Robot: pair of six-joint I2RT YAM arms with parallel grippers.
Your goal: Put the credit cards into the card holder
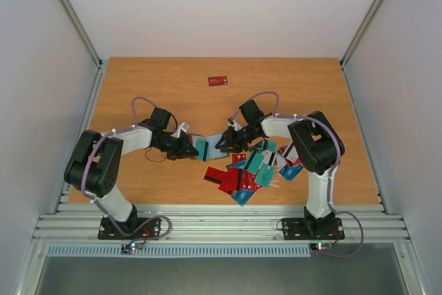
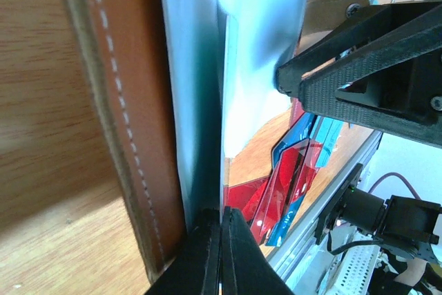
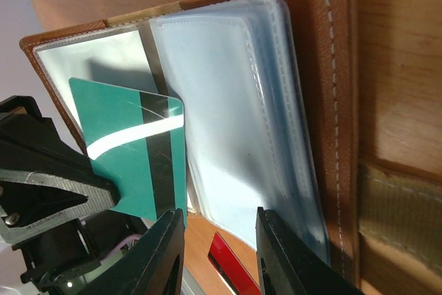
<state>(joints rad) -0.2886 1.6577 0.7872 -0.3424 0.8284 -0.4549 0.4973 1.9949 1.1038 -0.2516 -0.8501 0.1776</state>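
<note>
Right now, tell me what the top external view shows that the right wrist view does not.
Only the top external view shows both whole arms, the lone red card far back on the table and the full card pile. Only the right wrist view shows the open card holder's white stitching. Both show the teal card with the left end effector shut on it.

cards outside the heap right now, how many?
2. A red card lies alone at the far side of the table; a teal card is pinched by the left claw at the open card holder. Others may hide in its sleeves.
</note>
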